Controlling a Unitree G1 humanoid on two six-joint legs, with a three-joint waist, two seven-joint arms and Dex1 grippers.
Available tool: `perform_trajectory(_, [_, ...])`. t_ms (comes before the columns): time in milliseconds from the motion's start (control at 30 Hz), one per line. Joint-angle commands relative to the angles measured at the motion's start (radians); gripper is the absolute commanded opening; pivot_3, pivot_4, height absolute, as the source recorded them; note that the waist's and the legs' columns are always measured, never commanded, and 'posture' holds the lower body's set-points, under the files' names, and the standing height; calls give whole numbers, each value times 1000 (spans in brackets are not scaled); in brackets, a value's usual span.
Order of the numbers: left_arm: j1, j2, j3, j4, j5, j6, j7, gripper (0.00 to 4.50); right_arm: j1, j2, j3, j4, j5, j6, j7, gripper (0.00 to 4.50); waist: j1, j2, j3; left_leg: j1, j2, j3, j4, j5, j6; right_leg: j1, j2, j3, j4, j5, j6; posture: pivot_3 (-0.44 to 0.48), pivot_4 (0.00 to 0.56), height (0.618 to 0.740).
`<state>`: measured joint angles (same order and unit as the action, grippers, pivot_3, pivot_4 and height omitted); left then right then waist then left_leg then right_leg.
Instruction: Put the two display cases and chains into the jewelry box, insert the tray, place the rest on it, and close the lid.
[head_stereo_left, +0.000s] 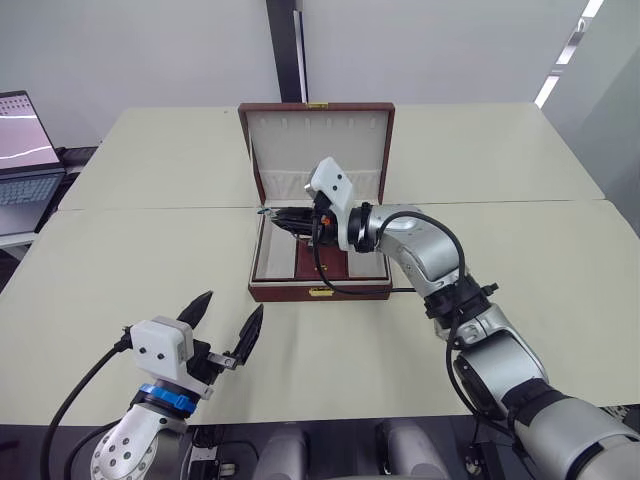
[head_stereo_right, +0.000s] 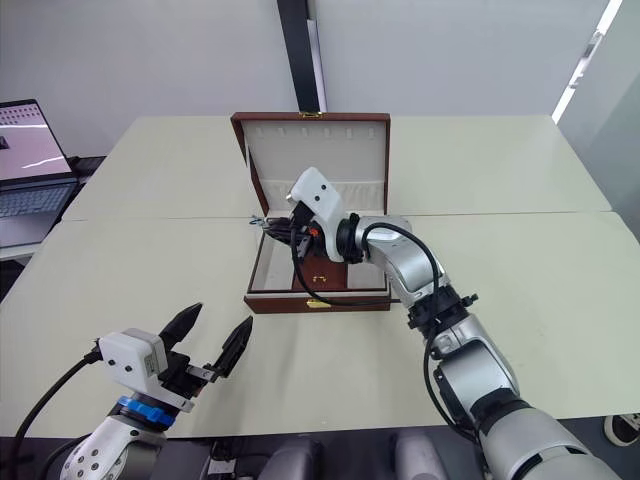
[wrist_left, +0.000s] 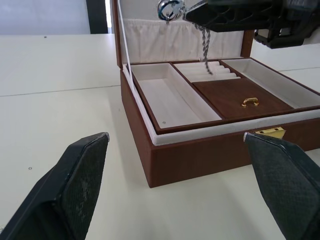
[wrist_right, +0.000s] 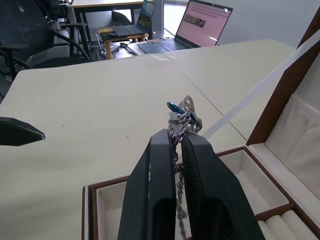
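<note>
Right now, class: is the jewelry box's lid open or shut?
Open: the lid stands upright behind the jewelry box, its cream lining showing.

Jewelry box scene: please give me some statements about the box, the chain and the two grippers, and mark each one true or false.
1. The lid of the jewelry box stands open. True.
2. The right gripper holds a chain above the box. True.
3. The tray lies on the table beside the box. False: it sits inside the box.
4. The left gripper is shut on a display case. False: its jaws are open and empty, short of the box.
5. A laptop stands at the robot's left. True.
</note>
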<state>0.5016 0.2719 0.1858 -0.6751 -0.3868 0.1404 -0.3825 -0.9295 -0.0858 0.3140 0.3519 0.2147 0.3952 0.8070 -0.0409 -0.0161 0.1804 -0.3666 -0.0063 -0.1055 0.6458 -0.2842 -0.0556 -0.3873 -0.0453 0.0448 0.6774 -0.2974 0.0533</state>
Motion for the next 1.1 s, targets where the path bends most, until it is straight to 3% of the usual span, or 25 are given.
perform_trajectory(33, [22, -7, 3, -5, 10, -45, -8, 4500, -30, 25, 12, 16, -36, -53, 9, 4, -1, 0, 0, 0, 0, 0, 0, 0, 0, 0, 0, 0, 0, 0, 0, 0, 150, 740])
perform_trajectory(533, [29, -14, -7, 38, 18, -100, -24, 4500, -37, 96, 13, 110, -118, -94, -12, 4, -5, 0, 0, 0, 0, 0, 0, 0, 0, 0, 0, 0, 0, 0, 0, 0, 150, 740])
perform_trajectory(600, [33, -15, -8, 40, 18, -104, -26, 4500, -34, 99, 9, 104, -117, -89, -10, 731, -5, 0, 0, 0, 0, 0, 0, 0, 0, -1, 0, 0, 0, 0, 0, 0, 150, 740])
perform_trajectory(900, [10, 3, -4, 67, 3, -88, -43, 4500, -19, 76, -21, 61, -92, -79, 7, 3062, -5, 0, 0, 0, 0, 0, 0, 0, 0, -1, 0, 0, 0, 0, 0, 0, 150, 740])
perform_trajectory(1033, [-21, 17, 6, 89, -6, -75, -53, 4500, 5, 49, -45, 7, -73, -65, 24, 4383, -5, 0, 0, 0, 0, 0, 0, 0, 0, 0, 0, 0, 0, 0, 0, 0, 150, 740])
perform_trajectory(1100, [-52, 40, 24, 109, -24, -57, -67, 4500, 52, -8, -70, -62, -47, -53, 61, 4450, -1, 0, 0, 0, 0, 0, 0, 0, 0, 0, 0, -1, 0, 0, 0, 0, 150, 740])
